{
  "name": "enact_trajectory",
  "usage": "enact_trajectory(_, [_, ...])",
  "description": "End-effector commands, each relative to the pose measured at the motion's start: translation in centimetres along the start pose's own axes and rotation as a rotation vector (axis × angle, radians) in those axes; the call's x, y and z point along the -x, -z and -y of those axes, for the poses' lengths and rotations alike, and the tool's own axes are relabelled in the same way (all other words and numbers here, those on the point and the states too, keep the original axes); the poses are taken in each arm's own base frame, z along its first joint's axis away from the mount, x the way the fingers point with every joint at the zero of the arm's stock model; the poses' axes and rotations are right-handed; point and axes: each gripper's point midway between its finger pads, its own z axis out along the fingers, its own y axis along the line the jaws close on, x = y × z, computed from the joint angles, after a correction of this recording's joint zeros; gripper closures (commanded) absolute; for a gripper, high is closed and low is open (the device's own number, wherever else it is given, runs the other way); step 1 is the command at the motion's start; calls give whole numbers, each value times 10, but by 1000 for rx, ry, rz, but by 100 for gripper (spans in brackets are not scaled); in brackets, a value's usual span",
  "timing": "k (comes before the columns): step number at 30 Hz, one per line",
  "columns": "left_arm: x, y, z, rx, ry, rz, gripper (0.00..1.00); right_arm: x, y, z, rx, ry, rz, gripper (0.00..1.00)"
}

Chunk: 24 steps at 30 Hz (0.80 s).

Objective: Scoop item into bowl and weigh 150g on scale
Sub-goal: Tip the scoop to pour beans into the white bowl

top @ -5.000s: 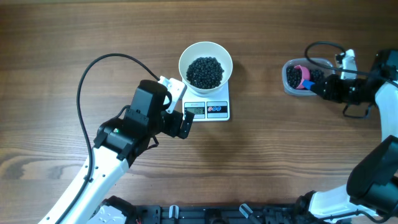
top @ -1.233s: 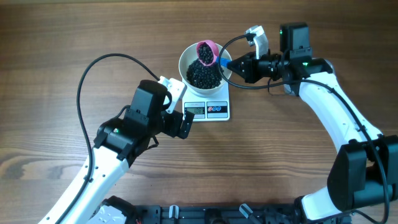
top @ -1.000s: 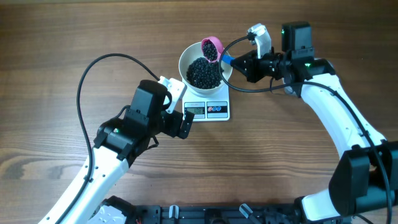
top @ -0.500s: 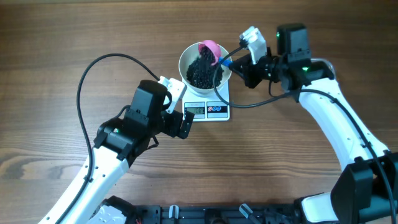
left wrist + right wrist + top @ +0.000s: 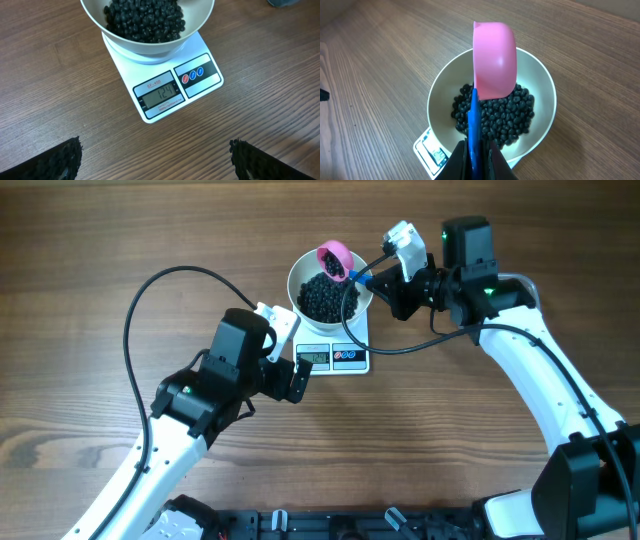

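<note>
Beans (image 5: 145, 20) shiny black, heaped in white bowl (image 5: 200, 17).

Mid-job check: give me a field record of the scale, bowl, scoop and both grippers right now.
scale: white, on the wooden table; display appears to read 124
bowl: white, sits on the scale, holds a heap of black beans
scoop: pink, tipped above the bowl
right gripper: shut on the scoop's blue handle
left gripper: open, empty, in front of the scale
target: not yet reached, if that reading is right
</note>
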Motion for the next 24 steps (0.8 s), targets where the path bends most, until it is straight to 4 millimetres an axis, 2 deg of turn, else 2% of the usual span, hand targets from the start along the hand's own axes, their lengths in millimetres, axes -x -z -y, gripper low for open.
enact_trajectory(1, [2, 3, 3, -15, -20, 13, 0, 14, 10, -6, 1, 27, 43, 96])
enact_trajectory(5, [2, 3, 3, -15, -20, 13, 0, 10, 11, 13, -112, 55, 13, 96])
enact_trajectory(8, [2, 3, 3, -15, -20, 13, 0, 8, 11, 15, -120, 67, 6, 96])
enact_trajectory(13, [2, 3, 3, -15, -20, 13, 0, 18, 11, -18, 71, -28, 61, 96])
enact_trajectory(15, [2, 3, 3, -15, -20, 13, 0, 15, 10, -20, 79, -29, 50, 96])
enact_trajectory(19, [2, 3, 3, -15, -20, 13, 0, -2, 11, 12, -110, -5, -31, 96])
enact_trajectory(21, [2, 3, 3, -15, -20, 13, 0, 0, 10, 3, -55, -12, -18, 96])
enact_trajectory(24, [2, 3, 3, -15, -20, 13, 0, 12, 11, -27, 123, -20, 41, 96])
